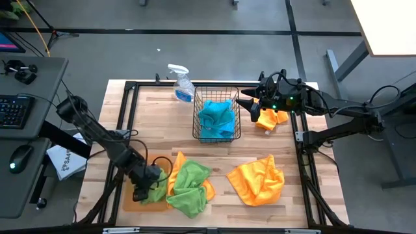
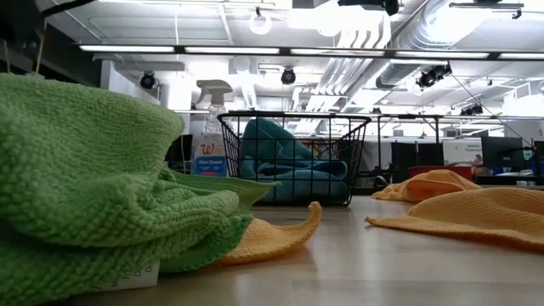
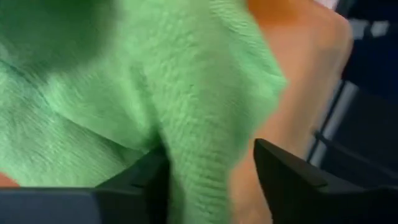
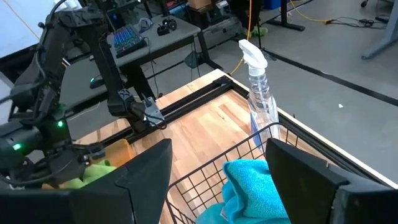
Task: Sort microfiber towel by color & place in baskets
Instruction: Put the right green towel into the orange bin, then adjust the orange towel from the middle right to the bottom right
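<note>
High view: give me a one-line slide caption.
Left end effector releases the green towel over the orange tray; teal towel fills the black wire basket.

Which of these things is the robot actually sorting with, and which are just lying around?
Part of the job:
black wire basket
orange tray
teal towels
green towel
orange towels
left gripper

Just lying about:
spray bottle
keyboard
mouse

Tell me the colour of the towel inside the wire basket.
Blue towel; the high view shows it best.
</note>
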